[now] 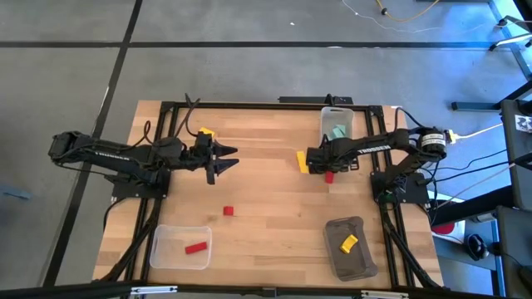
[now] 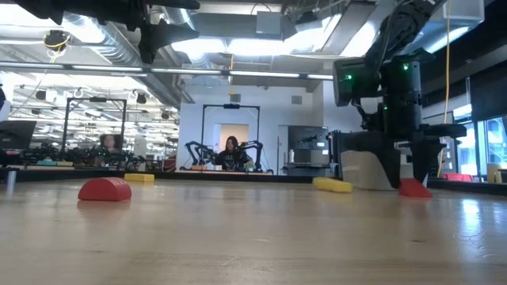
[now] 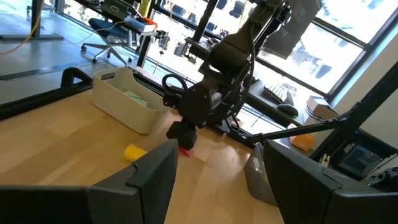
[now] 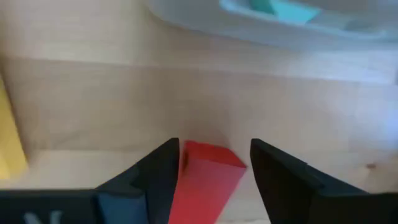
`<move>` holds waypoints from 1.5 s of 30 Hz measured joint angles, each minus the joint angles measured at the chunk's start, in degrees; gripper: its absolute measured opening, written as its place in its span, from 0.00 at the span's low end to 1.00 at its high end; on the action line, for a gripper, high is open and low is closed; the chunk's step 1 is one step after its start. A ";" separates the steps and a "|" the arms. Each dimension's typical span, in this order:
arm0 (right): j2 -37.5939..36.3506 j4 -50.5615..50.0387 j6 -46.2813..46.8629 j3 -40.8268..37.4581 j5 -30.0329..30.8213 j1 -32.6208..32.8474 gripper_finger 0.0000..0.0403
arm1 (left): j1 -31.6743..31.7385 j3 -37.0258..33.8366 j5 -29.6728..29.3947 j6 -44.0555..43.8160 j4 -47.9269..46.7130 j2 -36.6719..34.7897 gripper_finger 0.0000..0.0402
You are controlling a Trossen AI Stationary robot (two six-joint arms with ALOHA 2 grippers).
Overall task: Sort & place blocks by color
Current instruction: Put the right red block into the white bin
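My right gripper (image 1: 326,171) (image 4: 213,149) is open and lowered over a red block (image 4: 208,180) (image 1: 329,176) that rests on the table, one finger on each side of it. A yellow block (image 1: 302,160) (image 4: 11,146) lies just beside it. My left gripper (image 1: 223,163) (image 3: 217,180) is open and held above the table's left half, touching nothing. Another yellow block (image 1: 205,133) lies near it, and a second red block (image 1: 228,211) (image 2: 104,189) sits mid-table. Teal blocks (image 1: 337,131) lie in the white bin (image 1: 337,112). My right gripper comes at the red block from above. One finger (image 4: 163,174) is right against the block's side (image 4: 185,168); the other finger (image 4: 273,174) stands apart from it. Whether the near finger touches, I cannot tell. The block sits flat on the table.
A clear bin (image 1: 158,249) at the near left holds a red block (image 1: 195,247). A grey bin (image 1: 332,228) at the near right holds a yellow block (image 1: 349,242). The white bin stands at the far edge, close behind my right gripper. Bare wood lies between the two arms.
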 joint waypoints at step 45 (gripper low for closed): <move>-11.08 71.62 -32.96 5.91 -9.29 7.54 0.33 | 0.04 -0.04 7.59 -12.21 8.01 6.17 0.57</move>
